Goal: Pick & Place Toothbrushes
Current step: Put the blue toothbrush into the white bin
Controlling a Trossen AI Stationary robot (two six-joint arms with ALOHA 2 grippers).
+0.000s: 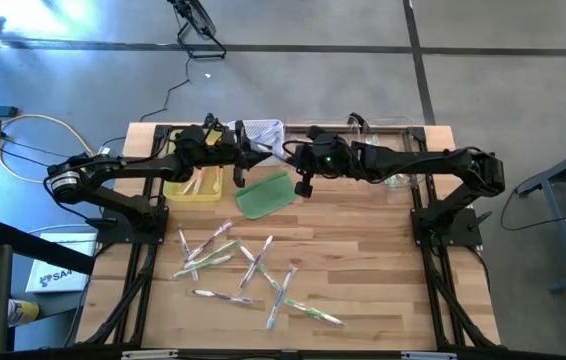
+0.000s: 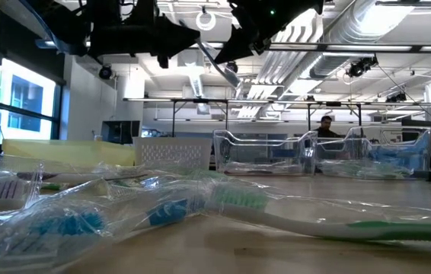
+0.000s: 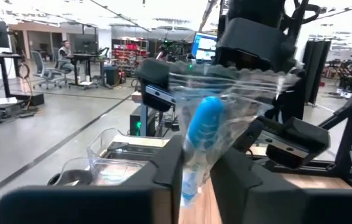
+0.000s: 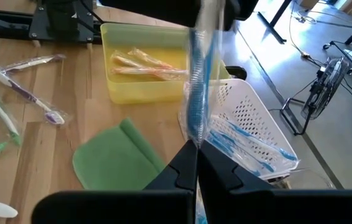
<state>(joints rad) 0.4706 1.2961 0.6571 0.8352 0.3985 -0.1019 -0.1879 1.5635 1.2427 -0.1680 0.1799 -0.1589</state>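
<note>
High view first, and we work across from the left: the left arm reaches in from the table's left edge toward the far middle, and its left gripper (image 1: pixel 246 152) hangs above the far side of the table, just past the yellow bin (image 1: pixel 193 185). In the left wrist view we see its fingers (image 3: pixel 170 168) closed on a blue brush (image 3: pixel 201 134) in a clear wrapper, which stands up between them. The yellow bin holds a few wrapped brushes with orange-pink handles (image 4: pixel 145 65). Just beyond it sits the white basket (image 1: pixel 263 131), and in the right wrist view we make out blue brushes (image 4: pixel 238 143) lying inside it. Between the bin and the table's middle lies the green pad (image 1: pixel 264 194), flat on the wood. Above the pad's far corner the right gripper (image 1: pixel 303 180) meets the left one, and its jaws are shut tight on the lower end of the same wrapped blue brush, so we see both grippers pinching it at once, lifted clear of the table over the basket's near edge. Nearer us, the loose brushes (image 1: pixel 248 272) lie scattered over the front half of the table, green, purple and white among them, most in shiny wrappers. Farther right, at the far edge, stand clear bins (image 2: pixel 265 152); the right arm stretches back from there to the table's right side.
</note>
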